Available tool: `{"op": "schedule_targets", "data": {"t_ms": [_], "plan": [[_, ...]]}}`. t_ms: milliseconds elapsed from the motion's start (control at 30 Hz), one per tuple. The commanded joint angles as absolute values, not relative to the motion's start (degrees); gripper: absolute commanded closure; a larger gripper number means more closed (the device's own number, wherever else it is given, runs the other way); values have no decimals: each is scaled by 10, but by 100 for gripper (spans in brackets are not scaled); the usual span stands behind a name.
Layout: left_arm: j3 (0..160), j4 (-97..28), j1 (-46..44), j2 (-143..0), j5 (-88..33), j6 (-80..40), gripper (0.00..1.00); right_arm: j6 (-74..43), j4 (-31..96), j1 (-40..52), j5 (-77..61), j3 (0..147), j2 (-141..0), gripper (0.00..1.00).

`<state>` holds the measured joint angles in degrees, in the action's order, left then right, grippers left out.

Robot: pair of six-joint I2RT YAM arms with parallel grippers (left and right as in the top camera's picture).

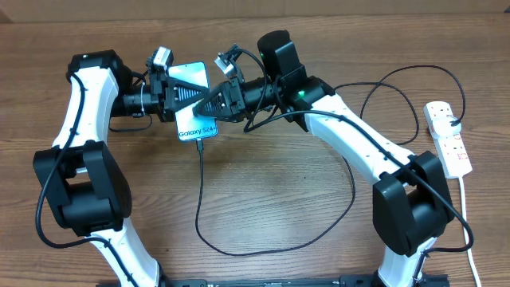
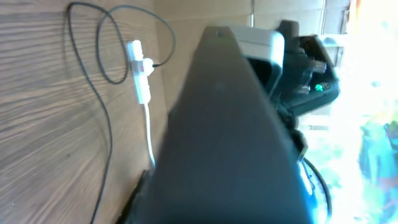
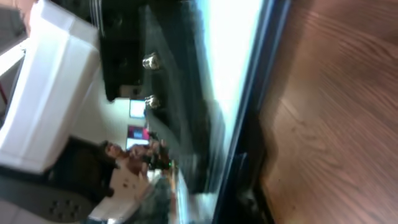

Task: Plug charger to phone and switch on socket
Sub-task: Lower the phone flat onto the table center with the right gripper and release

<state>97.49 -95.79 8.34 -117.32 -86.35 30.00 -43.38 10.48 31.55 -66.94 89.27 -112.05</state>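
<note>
The phone [image 1: 196,127] is held up off the table, its blue-and-white screen reading "Galaxy S24" facing the overhead camera. My left gripper [image 1: 177,97] is shut on its left edge. The phone's dark back [image 2: 230,143] fills the left wrist view. My right gripper [image 1: 201,102] meets the phone's right edge and closes over it. The right wrist view is blurred, with the phone [image 3: 233,74] edge-on between the jaws. The charger [image 1: 199,191], a thin black cable, hangs plugged into the phone's bottom end. It loops wide across the table to the socket [image 1: 446,135].
The white socket lies at the table's right edge [image 2: 138,68], its thick white cord [image 1: 468,231] running toward the front. The black cable [image 2: 106,124] loops across the wooden table [image 3: 336,124] in front of the arms and behind the right arm [image 1: 358,135].
</note>
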Motion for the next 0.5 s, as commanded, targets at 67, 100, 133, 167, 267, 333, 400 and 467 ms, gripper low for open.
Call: {"op": "schedule_targets", "data": {"t_ms": [67,100,133,167,267,333,400,467], "plan": [[976,-950,86,-1164,-882,309,96,-430,99,318,-678,903,-1114,96],[976,-948,86,-1164,-881,309,96,-430,99,318,-677,903,-1114,96],[976,-944,86,-1164,-881,309,92,-430,100,318,-676,903,-1114,96],[976,-939,86,-1164,-880,309,82,-428,100,317,-676,903,-1114,96],[976,-908,86,-1164,-863,308,17,-406,115,313,-665,903,-1114,96],[976,-871,86,-1164,-817,291,0,-399,167,306,-628,903,-1114,96],[976,-844,86,-1164,-769,259,0,-368,213,297,-605,903,-1114,96],[976,-816,86,-1164,-713,223,0,-329,258,288,-574,903,-1114,96]]}}
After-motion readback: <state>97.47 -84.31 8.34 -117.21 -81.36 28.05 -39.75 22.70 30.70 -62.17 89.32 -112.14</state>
